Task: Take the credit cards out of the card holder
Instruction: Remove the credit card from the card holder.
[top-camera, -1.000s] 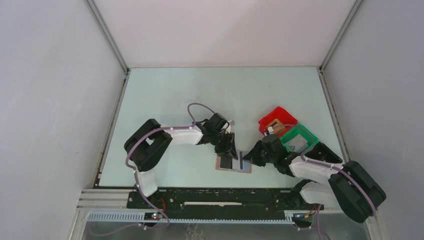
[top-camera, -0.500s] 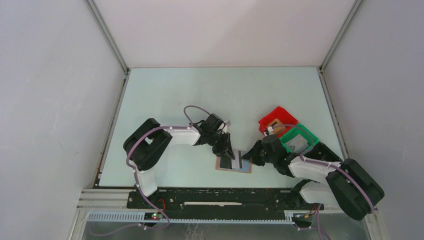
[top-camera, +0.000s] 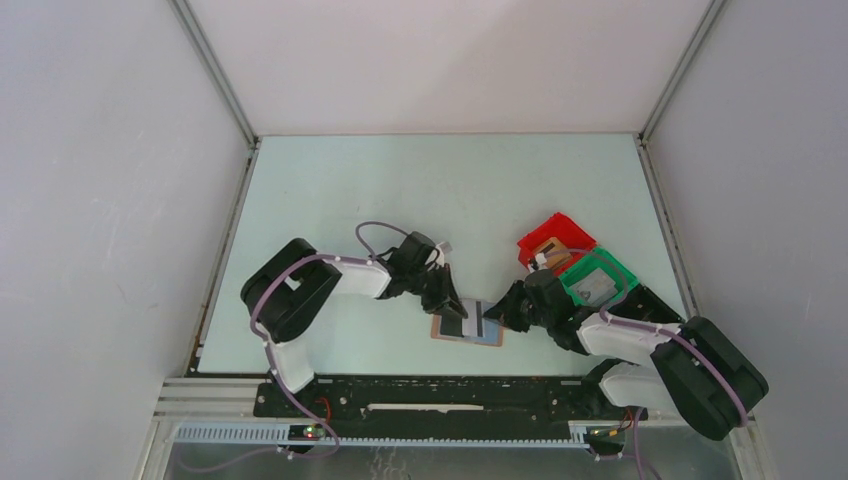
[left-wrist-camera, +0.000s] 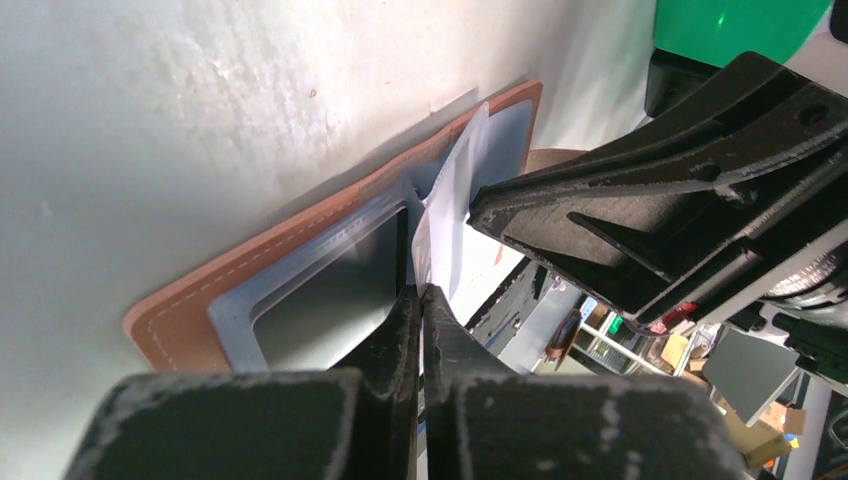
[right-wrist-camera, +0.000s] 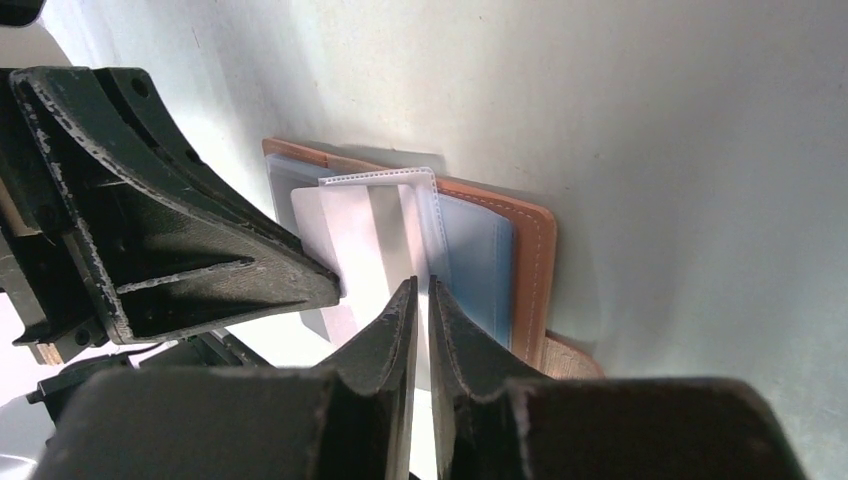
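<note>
Tan leather is what I steer by: the card holder (top-camera: 468, 340) lies open and flat on the table (top-camera: 400, 190) just below the middle of the top view, its long axis running left to right, with both arms meeting right over it. Standing up from its fold is a clear sleeve (right-wrist-camera: 420, 215) with a white card (right-wrist-camera: 340, 240) inside, and that flap sits squarely between the two tools. My left gripper (left-wrist-camera: 420, 293) is angled in from the upper left, jaws all but together at the foot of the white card. It looks like a pinch on the card, though I can't be certain. My right gripper (right-wrist-camera: 420, 284) points in from the right, equally narrow, tips astride the sleeve's stitched side, so I read it as the anchor. Neither arm is nearer; they face each other tip to tip across the flap. Stitching shows along the sleeve's top and right edges in the right wrist view, so I judge the card can only leave toward the left gripper's side. The red bin (top-camera: 545, 235) and green bin (top-camera: 618, 268) stand off to the right.
</note>
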